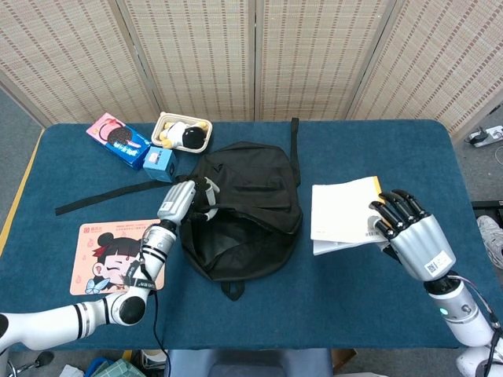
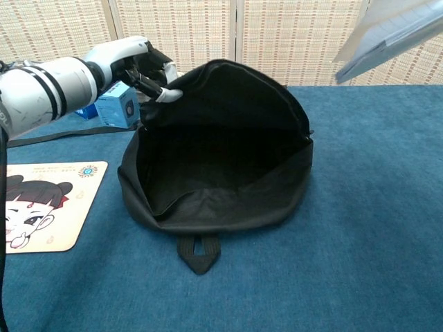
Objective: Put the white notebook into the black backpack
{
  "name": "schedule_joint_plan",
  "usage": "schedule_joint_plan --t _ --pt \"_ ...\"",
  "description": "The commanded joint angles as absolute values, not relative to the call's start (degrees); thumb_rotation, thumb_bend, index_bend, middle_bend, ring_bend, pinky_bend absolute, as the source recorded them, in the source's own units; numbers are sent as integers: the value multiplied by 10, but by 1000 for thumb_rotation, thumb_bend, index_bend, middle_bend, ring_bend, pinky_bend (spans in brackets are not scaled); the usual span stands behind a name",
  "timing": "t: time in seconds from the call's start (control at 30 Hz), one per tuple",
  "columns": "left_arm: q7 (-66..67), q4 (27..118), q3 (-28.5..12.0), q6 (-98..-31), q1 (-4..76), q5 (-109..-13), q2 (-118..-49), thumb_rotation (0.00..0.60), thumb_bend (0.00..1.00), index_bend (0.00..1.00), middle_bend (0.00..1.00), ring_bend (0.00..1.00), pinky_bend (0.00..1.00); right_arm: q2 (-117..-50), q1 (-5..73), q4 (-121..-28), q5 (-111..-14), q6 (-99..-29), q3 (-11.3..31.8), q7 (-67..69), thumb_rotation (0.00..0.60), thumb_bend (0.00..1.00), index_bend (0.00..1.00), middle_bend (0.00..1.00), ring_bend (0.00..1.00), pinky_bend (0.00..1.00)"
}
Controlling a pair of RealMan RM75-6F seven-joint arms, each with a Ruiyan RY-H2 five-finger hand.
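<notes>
The black backpack (image 1: 244, 212) lies in the middle of the blue table, its mouth (image 2: 221, 145) held wide open toward me. My left hand (image 1: 182, 202) grips the upper edge of that opening and holds it lifted, also seen as the left hand (image 2: 142, 66) in the chest view. The white notebook (image 1: 344, 212) hangs in the air to the right of the bag, held by my right hand (image 1: 409, 236) at its right edge. In the chest view only the notebook (image 2: 387, 34) shows, at the top right corner, above the bag.
A cartoon mat (image 1: 118, 255) lies at the left front. Behind the bag are a pink snack box (image 1: 118, 140), a small blue box (image 1: 159, 163) and a tray with a plush toy (image 1: 182, 132). A black strap (image 1: 110, 196) trails to the left.
</notes>
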State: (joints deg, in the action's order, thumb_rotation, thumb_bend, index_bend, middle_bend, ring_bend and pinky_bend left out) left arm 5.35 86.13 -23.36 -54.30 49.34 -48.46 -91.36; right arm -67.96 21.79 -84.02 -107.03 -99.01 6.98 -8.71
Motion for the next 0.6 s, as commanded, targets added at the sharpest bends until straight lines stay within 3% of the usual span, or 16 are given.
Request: schedule_joint_plan --t 0.03,0.6 --pt "69 860 -250 -543 507 -448 -915 600 397 815 372 287 100 -672 220 -868 -1097 -1005 69 -80 600 468 684 413 309 314" --pt "115 802 -269 -564 546 -364 -949 600 397 815 372 286 100 -690 241 -931 -1194 -1004 54 -59 600 465 692 415 324 326"
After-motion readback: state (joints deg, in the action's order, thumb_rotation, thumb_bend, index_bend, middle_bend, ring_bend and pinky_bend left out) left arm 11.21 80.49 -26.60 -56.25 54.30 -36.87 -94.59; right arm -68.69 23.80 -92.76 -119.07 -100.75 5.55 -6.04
